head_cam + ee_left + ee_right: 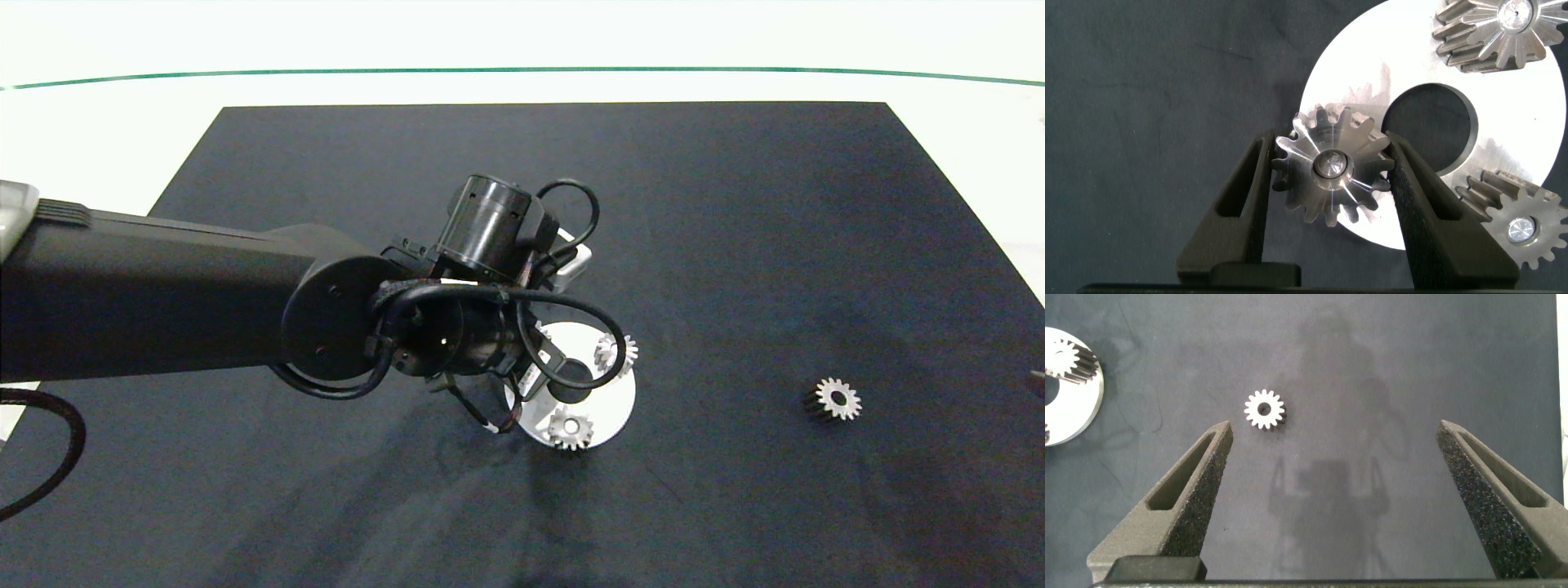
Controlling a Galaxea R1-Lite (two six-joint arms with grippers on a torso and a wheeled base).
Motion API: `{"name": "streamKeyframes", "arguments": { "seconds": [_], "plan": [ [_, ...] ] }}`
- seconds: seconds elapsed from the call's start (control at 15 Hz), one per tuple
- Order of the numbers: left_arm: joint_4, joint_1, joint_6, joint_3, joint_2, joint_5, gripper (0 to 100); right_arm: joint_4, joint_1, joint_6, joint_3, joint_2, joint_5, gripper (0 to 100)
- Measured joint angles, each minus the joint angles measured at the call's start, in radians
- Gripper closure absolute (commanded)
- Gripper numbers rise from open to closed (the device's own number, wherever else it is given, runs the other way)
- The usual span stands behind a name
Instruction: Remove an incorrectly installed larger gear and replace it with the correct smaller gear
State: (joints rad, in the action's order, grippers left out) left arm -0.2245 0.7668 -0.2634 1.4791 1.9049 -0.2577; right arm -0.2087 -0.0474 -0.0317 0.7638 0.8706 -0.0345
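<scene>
Left pincer (1328, 175) grips larger gear (1331, 166) — smaller gear (833, 399) apart.

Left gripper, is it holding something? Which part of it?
Yes. The left gripper is closed on the larger gear on the round silver plate, one finger on each side of its toothed rim. The right gripper is open and empty.

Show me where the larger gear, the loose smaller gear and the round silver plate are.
larger gear (1330, 166), left wrist view, its centre hub.
smaller gear (838, 398), head view, rim of its centre hole.
silver plate (1351, 65), left wrist view, bare flat face.
</scene>
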Motion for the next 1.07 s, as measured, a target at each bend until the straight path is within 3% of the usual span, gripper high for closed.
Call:
{"name": "streamKeyframes", "arguments": {
  "seconds": [0.73, 1.07],
  "plan": [
    [-0.145, -0.007, 0.001, 0.042, -0.084, -0.001, 78, 0.0, 0.0, 0.0, 0.001, -0.003, 0.0, 0],
    [-0.188, -0.1, 0.001, 0.036, -0.14, -0.001, 78, 0.0, 0.0, 0.0, 0.0, -0.007, 0.001, 0]
  ]
}}
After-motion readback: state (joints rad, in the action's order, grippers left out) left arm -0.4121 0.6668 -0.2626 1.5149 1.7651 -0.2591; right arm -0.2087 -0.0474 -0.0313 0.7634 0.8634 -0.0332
